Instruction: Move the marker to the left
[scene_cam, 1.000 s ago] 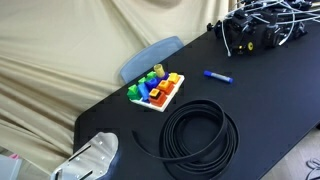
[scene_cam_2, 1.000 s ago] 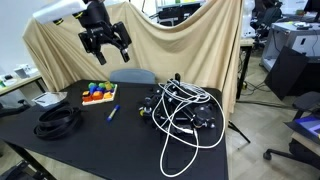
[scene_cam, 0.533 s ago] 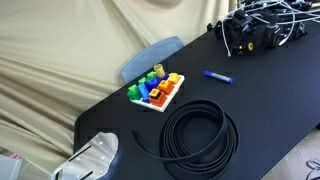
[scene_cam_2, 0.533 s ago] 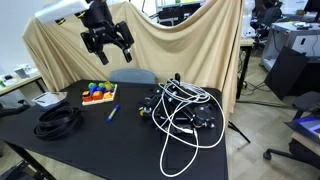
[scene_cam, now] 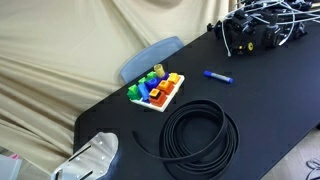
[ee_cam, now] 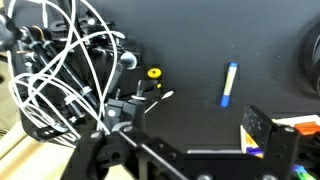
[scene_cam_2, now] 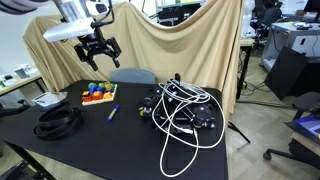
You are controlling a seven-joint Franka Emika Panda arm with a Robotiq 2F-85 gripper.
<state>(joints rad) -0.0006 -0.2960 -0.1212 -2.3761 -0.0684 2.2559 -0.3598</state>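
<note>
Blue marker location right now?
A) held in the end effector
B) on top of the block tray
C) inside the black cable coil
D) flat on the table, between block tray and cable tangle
D: the blue marker lies flat on the black table between the block tray and the cable tangle, while the end effector hangs open above the table, holding nothing.

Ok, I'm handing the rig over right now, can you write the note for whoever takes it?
Gripper: open and empty, high above the table.
Marker: flat on the table between the block tray and the cable tangle, not gripped.
Done: nothing yet.
Left: descend, grasp the marker, move it left.
</note>
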